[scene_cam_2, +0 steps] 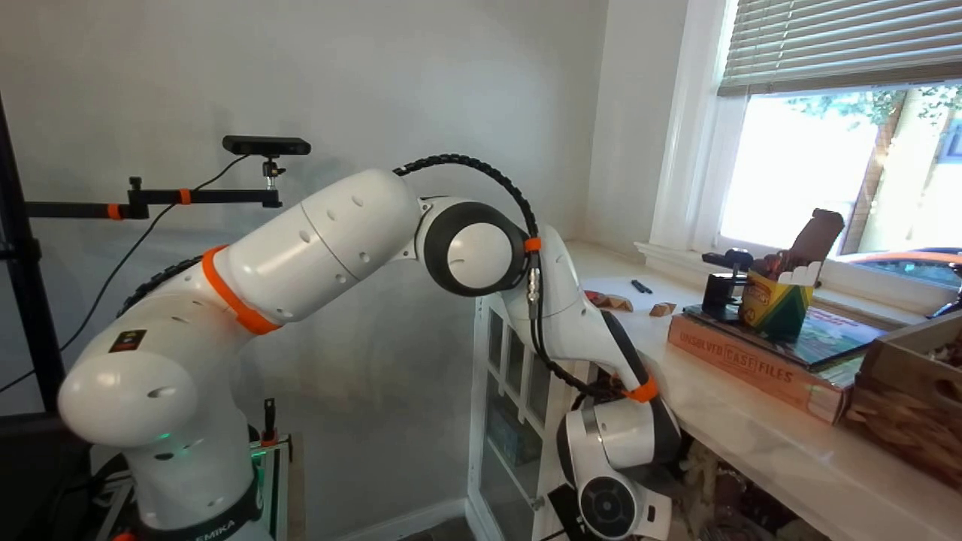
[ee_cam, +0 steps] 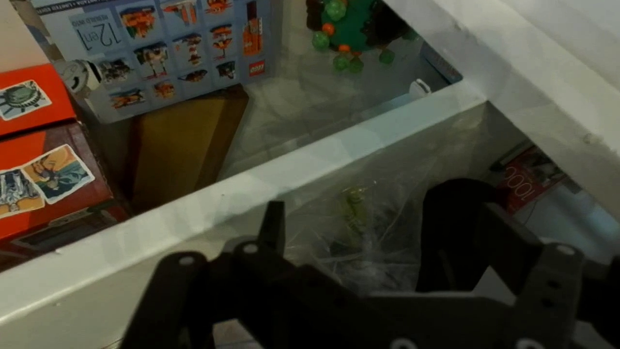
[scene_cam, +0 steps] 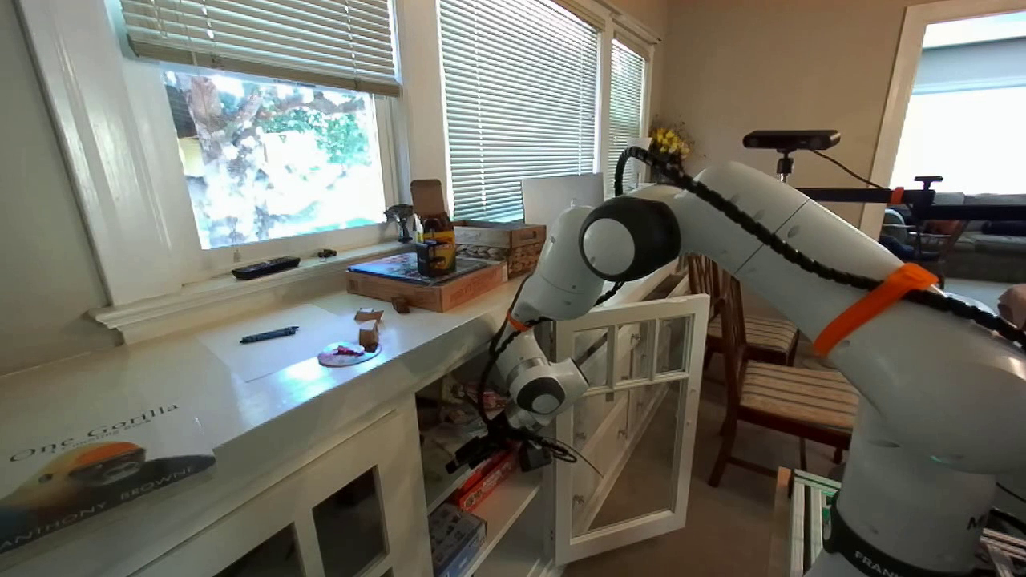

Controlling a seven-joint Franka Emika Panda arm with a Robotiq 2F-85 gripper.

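Hanging at the open cabinet (scene_cam: 513, 498) beneath the white counter (scene_cam: 449, 328), the gripper (ee_cam: 382, 207) was held unclenched, its fingers (ee_cam: 273, 223) spread wide. In the wrist view, a clear plastic bag (ee_cam: 368, 247) with something yellowish inside was framed between them, near a white ledge (ee_cam: 232, 196); whether the bag was touched could not be told. A dark rounded shape (ee_cam: 450, 203) beside one finger was too dim to be identified. Across that ledge, a red box (ee_cam: 43, 145) and a blue LEGO box (ee_cam: 184, 53) were seen. The glass-paned door (scene_cam: 629, 384) was swung outward beside the arm (scene_cam: 906, 377).
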